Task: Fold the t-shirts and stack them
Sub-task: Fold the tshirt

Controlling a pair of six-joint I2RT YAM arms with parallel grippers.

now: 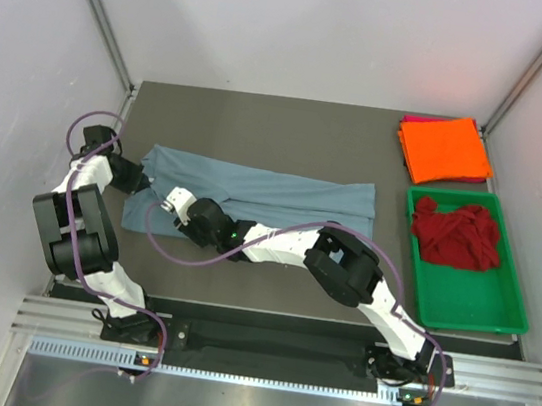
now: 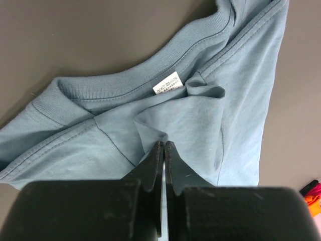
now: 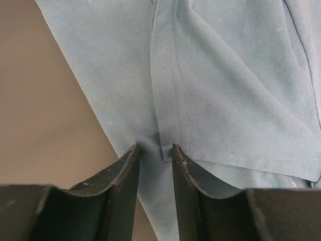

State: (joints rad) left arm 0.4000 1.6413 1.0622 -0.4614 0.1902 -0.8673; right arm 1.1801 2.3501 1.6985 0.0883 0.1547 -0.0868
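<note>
**Two-handed fold of the blue-grey t-shirt [image 1: 273, 191], taken at its collar end.** The shirt lies in a long band on the table [image 1: 262, 126], with both arms gathered at its left end and the right arm reaching across from its base. The left gripper [image 2: 163, 146] is closed tight, with a raised ridge of cloth just below the collar [image 2: 125, 83] pinched at its tips. The right gripper [image 3: 153, 153] stands at a narrow gap with shirt cloth showing in it, but whether that cloth is clamped cannot be told. The step appears to be carrying this end over toward the far right end of the band. To do it well, each pincer should catch every layer before lifting. The two should then rise level and travel along the band's length together. Cloth between them should stay lightly taut, and the lift should stay low so the resting end is not dragged. Only the left wrist view clearly shows the white label [image 2: 167, 84] and the creased pinch. Only the right wrist view shows a stitched hem [image 3: 173, 90] whose corner ends just beside the gap. Only the overhead view shows the whole band and the tray beyond it. There a dark red t-shirt [image 1: 453, 234] lies crumpled in the green tray [image 1: 458, 310]. Farther back, a folded orange t-shirt [image 1: 445, 149] lies on a magenta t-shirt [image 1: 424, 119].
</note>
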